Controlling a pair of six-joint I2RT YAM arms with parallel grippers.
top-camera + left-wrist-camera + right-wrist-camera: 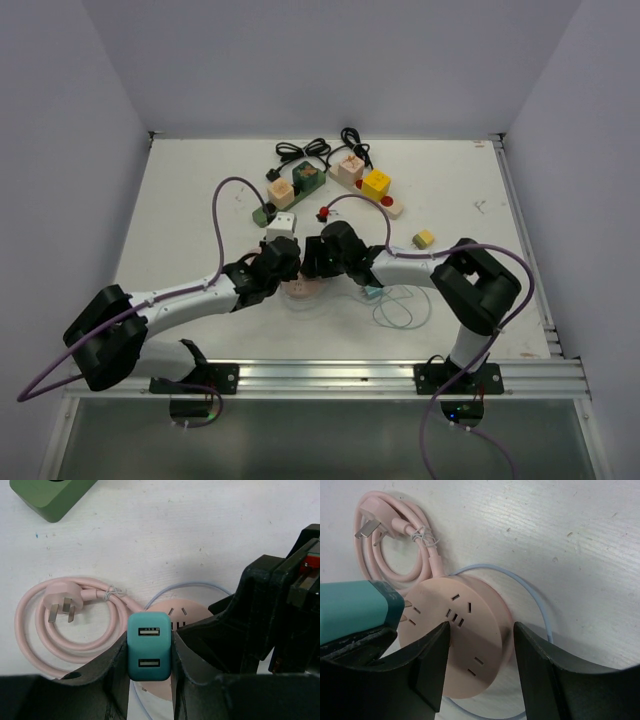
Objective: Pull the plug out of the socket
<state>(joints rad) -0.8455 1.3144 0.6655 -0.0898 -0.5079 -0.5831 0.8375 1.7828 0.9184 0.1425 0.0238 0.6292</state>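
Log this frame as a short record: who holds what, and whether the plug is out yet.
left gripper: shut on the teal plug, one finger on each side
right gripper: open, fingers astride the round pink socket
plug state: at the socket's edge; cannot tell if its prongs are still seated
nearby: coiled pink cord, green strip
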